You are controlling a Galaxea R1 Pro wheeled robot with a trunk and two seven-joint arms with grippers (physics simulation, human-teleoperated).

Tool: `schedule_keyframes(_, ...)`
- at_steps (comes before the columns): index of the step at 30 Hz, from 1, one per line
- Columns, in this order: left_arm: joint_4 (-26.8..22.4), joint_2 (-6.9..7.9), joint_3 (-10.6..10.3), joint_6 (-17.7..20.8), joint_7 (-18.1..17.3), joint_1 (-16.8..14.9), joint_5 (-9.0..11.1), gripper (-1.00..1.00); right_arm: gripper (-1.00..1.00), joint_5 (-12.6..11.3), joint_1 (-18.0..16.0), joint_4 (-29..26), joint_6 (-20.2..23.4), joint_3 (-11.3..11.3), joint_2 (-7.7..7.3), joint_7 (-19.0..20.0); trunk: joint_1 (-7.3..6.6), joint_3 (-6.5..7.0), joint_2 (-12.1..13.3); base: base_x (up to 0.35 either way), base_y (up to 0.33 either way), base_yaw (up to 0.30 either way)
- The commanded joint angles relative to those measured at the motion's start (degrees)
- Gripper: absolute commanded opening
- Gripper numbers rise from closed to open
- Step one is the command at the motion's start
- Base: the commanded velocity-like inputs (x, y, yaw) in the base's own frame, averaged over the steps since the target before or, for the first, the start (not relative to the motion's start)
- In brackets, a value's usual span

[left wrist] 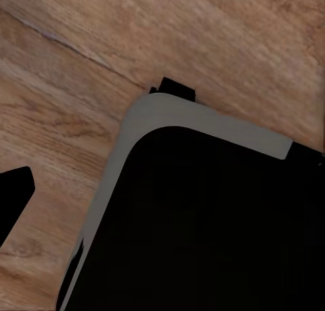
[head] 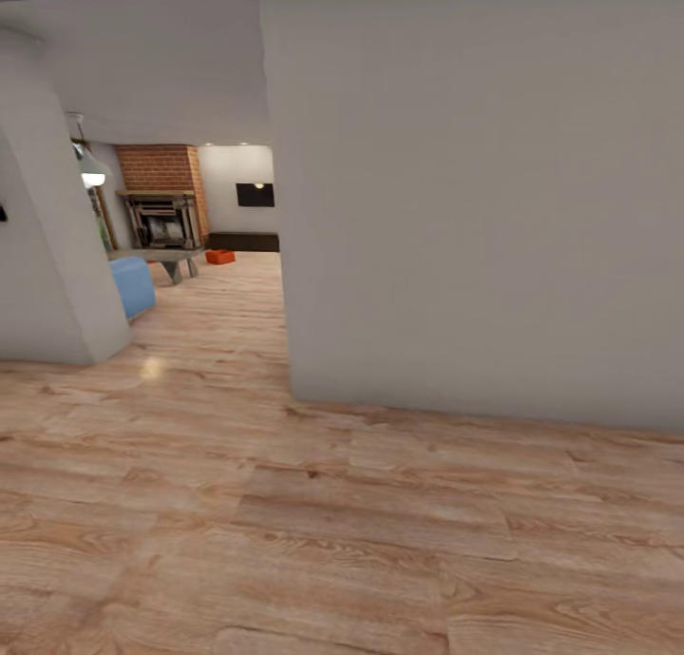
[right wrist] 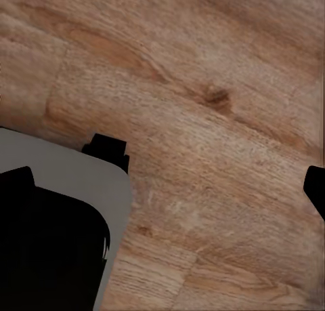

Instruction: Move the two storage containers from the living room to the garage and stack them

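Here I am in a hallway with a light wood plank floor [head: 313, 531]. A big grey wall [head: 475, 189] stands right in front of me and hides most of the room behind it. Past its left edge I can see into the living room [head: 204, 208]. There is a red brick fireplace [head: 161, 194], a black TV [head: 255, 195] on the far wall, a blue seat [head: 131, 286] and a low grey table [head: 161, 258].

One orange-red storage container [head: 219, 256] sits on the wood floor far away, just right of that table and in front of the long dark bench [head: 244, 241]. It is well apart from both grippers.

The left wrist view looks down at the wood floor and the grey and black edge of my own base [left wrist: 203, 216]. The right wrist view shows a dark fingertip [right wrist: 317, 189] of the right gripper at the picture's edge. I cannot tell whether either gripper is apart or together.
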Motion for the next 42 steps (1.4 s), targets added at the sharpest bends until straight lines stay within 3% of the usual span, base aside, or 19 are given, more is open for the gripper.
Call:
schedule_keyframes(1,-0.10,-0.03,0.34,0.17,0.04,-0.01,-0.01,1.00,1.00,-0.59,-0.06,0.18,-0.35,0.48,0.03,0.18,0.03,-0.06,-0.03,0.326,0.000,0.273)
schedule_keyframes(42,0.28,-0.21,0.37,-0.29,0.04,-0.01,-0.01,1.00,1.00,-0.63,-0.06,0.18,-0.32,0.48,0.03,0.18,0.03,-0.06,-0.03,0.326,0.000,0.273)
